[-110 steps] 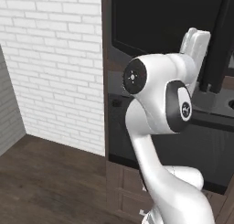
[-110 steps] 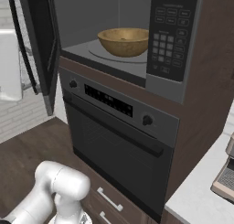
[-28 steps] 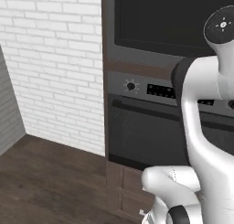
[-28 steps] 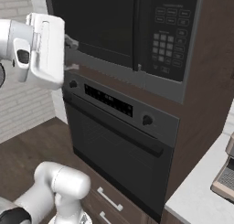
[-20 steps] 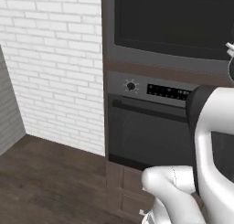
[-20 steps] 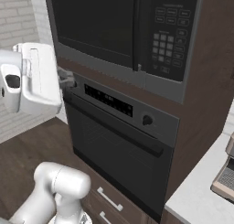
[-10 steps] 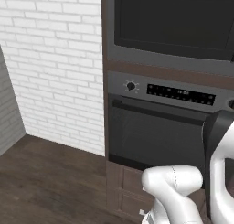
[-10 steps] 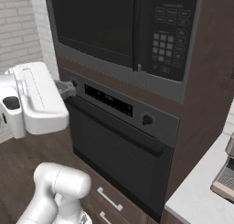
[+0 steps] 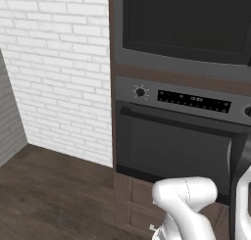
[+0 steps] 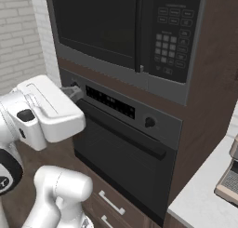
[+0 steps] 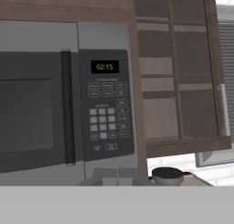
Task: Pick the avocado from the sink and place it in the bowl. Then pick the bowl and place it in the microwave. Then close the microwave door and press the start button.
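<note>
One microwave (image 10: 125, 31) with its door (image 10: 95, 24) shut, one oven (image 10: 123, 148) below, two oven knobs (image 9: 140, 92), one coffee machine (image 10: 228, 178)

A tall dark-wood cabinet column (image 10: 211, 78) houses the closed microwave (image 10: 135, 31) above the oven (image 10: 123, 152); beside it, a pale counter (image 10: 204, 199) bears a small appliance (image 10: 230, 178) at frame edge.

Flat, even rendered light, no clear source. Brick wall (image 9: 59, 72) bright, dimmer toward its left corner. Microwave door (image 10: 97, 24) glass dark, faint soft sheen, no hard glare. Shadows soft and weak under the oven (image 10: 125, 148) handle. All views slightly soft and low-resolution; hand view no blurrier, clock digits clearly legible
</note>
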Robot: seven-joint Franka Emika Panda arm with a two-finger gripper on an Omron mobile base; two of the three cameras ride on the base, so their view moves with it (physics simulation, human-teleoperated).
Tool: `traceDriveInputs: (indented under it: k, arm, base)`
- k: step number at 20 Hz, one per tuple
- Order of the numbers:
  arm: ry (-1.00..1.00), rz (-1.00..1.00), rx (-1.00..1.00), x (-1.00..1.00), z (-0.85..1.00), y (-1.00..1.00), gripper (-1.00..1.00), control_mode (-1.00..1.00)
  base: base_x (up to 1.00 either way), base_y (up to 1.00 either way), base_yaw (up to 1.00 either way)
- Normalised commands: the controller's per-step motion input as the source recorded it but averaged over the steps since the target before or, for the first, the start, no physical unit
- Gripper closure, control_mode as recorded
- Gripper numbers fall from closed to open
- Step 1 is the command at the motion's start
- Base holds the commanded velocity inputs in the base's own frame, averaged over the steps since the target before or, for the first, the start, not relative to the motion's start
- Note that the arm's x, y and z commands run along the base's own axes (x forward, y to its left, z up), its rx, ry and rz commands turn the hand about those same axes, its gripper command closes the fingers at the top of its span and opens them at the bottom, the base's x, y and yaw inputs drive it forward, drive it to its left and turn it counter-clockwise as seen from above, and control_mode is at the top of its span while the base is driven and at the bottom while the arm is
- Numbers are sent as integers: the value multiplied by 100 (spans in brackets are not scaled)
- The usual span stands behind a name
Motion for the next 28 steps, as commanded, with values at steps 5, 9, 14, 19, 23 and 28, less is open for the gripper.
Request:
traceDriveInputs:
  k: [5,9,14,19,23,28]
  arm:
    - [8,10,-2,7,0,-19,100,-100]
    - [6,8,-2,18,-20,-8,100,-100]
    - [-5,1,0,46,-27,-20,100,-100]
    - [-6,0,0,28,-7,-30,100,-100]
    - [0,0,0,29,0,-34,100,-100]
    - [0,1,0,39,-2,-14,100,-100]
  base:
    - [0,0,0]
    - [0,0,0]
    - [0,0,0]
    - [0,0,0]
    - [0,0,0]
    - [0,0,0]
